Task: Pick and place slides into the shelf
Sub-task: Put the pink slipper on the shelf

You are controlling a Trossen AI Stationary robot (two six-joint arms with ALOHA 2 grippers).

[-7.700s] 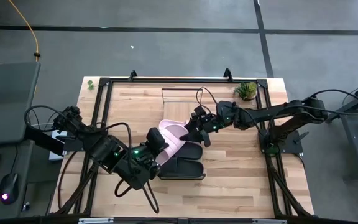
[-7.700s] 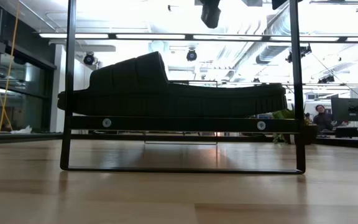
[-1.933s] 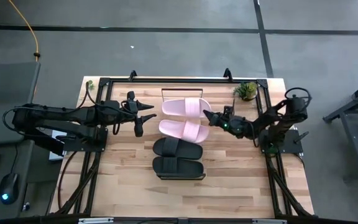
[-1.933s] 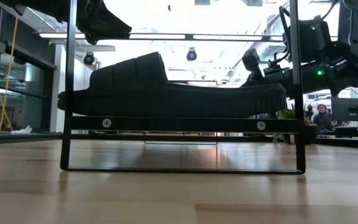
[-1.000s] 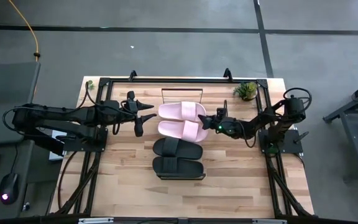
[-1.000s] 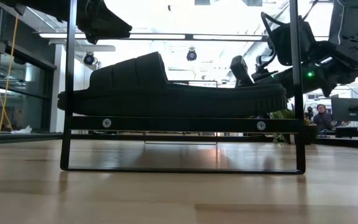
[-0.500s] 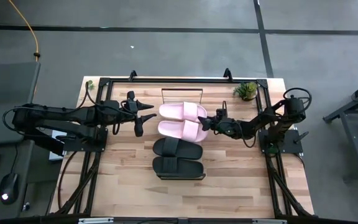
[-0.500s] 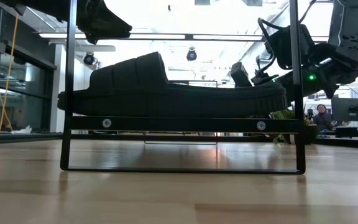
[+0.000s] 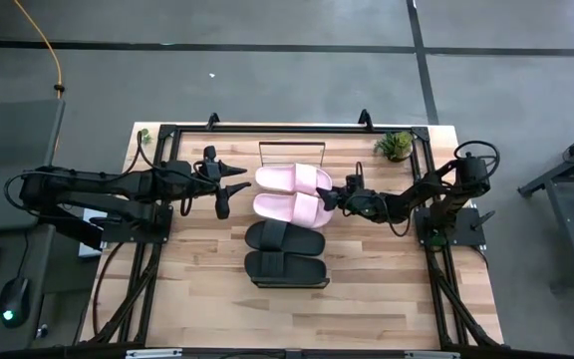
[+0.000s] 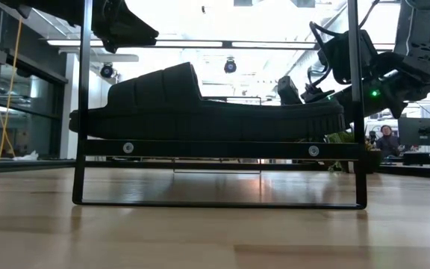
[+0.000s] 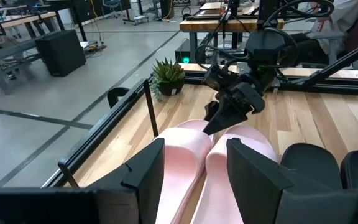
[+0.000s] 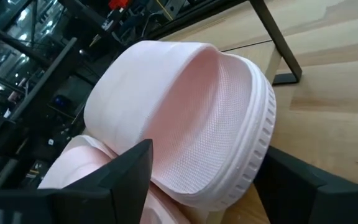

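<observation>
Two pale pink slides lie side by side on the shelf [image 9: 259, 160], the far one [image 9: 292, 179] and the near one [image 9: 287, 208]. Two black slides [image 9: 285, 237] [image 9: 287, 267] lie nearer the front; in the low view one black slide [image 10: 200, 112] rests on the shelf's rail [image 10: 222, 148]. My right gripper [image 9: 334, 192] [image 12: 210, 186] is open at the pink slides' right ends, with the far slide's end [image 12: 229, 118] between its fingers. My left gripper [image 9: 225, 185] [image 11: 194, 168] hangs open, left of the pink slides. My right gripper's open fingers [image 12: 129, 177] stand on either side of the far pink slide's right end [image 12: 253, 143], coming level from the table's right. The slide lies flat on the shelf. Whether the fingers touch it I cannot tell.
A small potted plant [image 9: 397, 145] stands at the far right corner. A black tube frame [image 9: 167, 135] runs around the tabletop. The shelf's thin wire frame [image 9: 292, 146] stands just beyond the pink slides. Bare wood lies toward the table's front edge [image 9: 287, 319].
My right gripper has opened at the far pink slide's right end and let go of it, staying about where it was. The slide lies on the shelf beside the other pink one.
</observation>
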